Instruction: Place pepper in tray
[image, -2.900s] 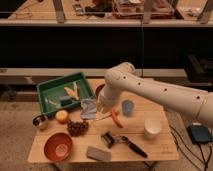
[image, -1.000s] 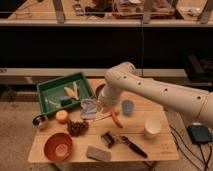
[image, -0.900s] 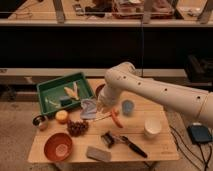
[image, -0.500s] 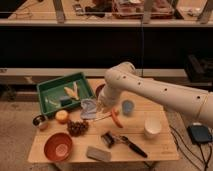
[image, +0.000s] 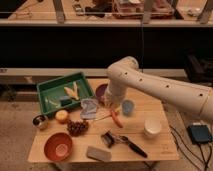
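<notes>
The gripper (image: 111, 106) is hanging right over the upper end of the pepper (image: 116, 119), which is lying on the table (image: 160, 112); whether it is open or closed cannot be told. Light, slim, firm and probably slick, the pepper is likely asking for a gentle pinch across its thicker middle. The green tray (image: 50, 84) is sitting nearby.

The gripper (image: 110, 106) hovers well above the pepper (image: 116, 119), near the tray (image: 53, 93).
</notes>
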